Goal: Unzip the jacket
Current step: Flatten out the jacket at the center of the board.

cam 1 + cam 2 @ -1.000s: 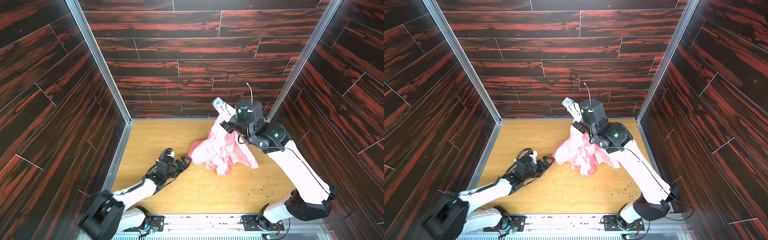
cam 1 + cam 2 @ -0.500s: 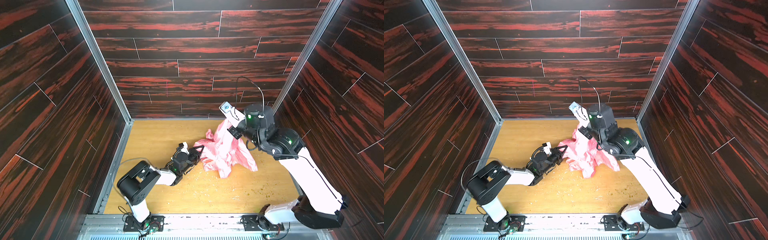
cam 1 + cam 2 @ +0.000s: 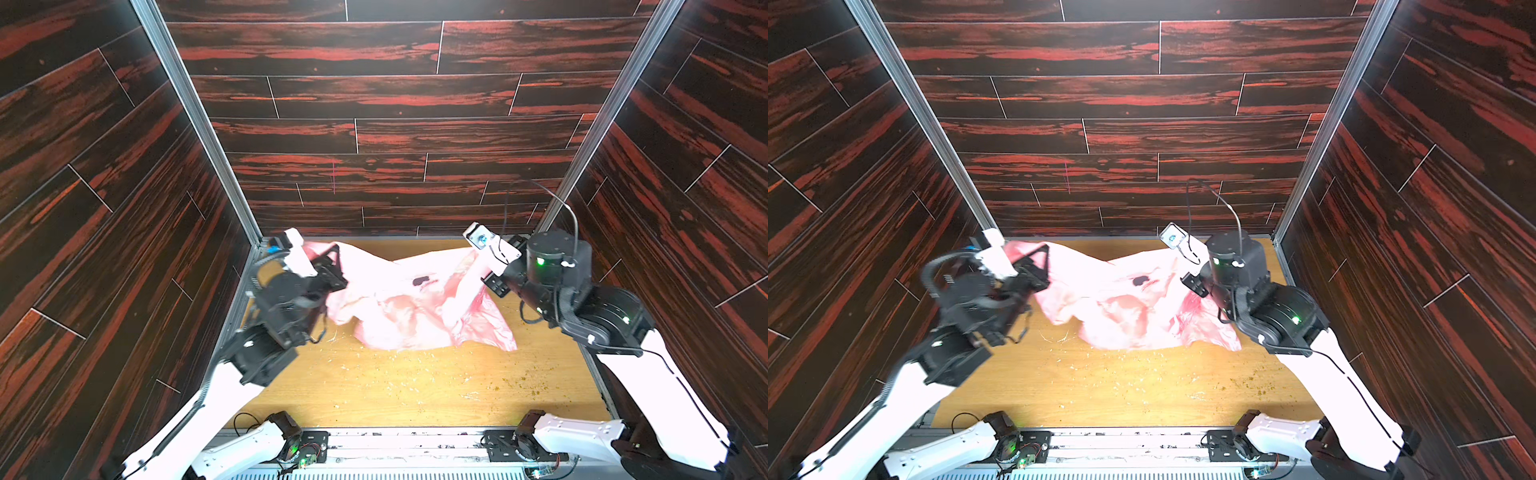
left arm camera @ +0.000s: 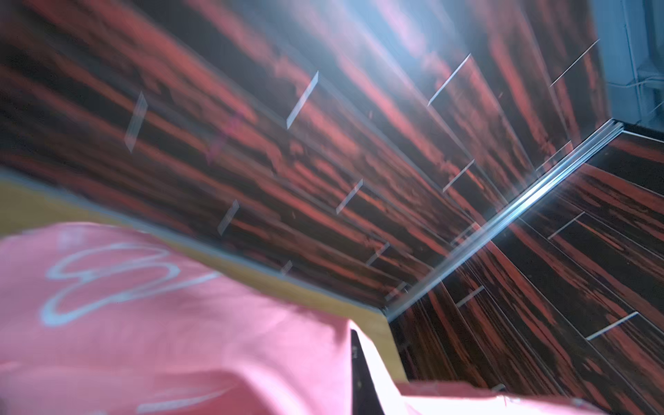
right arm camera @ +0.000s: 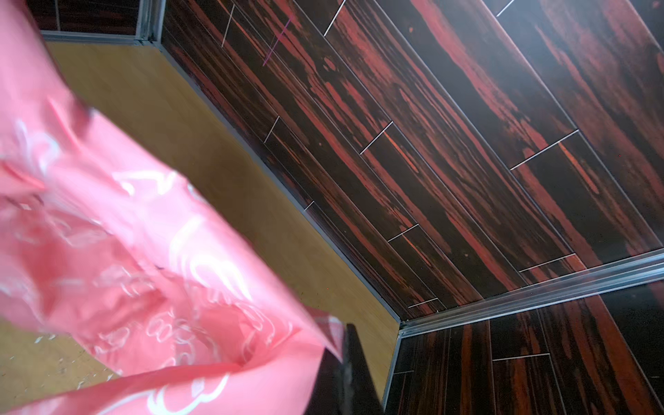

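Red-streaked dark panels point(image 3: 374, 95) wall a tan wooden surface point(image 3: 395, 390). The left claw point(image 3: 334, 270) and right claw point(image 3: 486, 276) each clamp a shiny pink jacket point(image 3: 399, 303) stretched over its far half.

The left arm point(image 3: 208, 399) and right arm point(image 3: 656, 395) have white links and black joints. Green lights glow on the right arm's black motors point(image 3: 544, 259). A thin black cable point(image 3: 562, 203) loops above them. The left gripper point(image 3: 336, 268) and right gripper point(image 3: 486, 277) are black, each beside a white wrist camera point(image 3: 482, 240).
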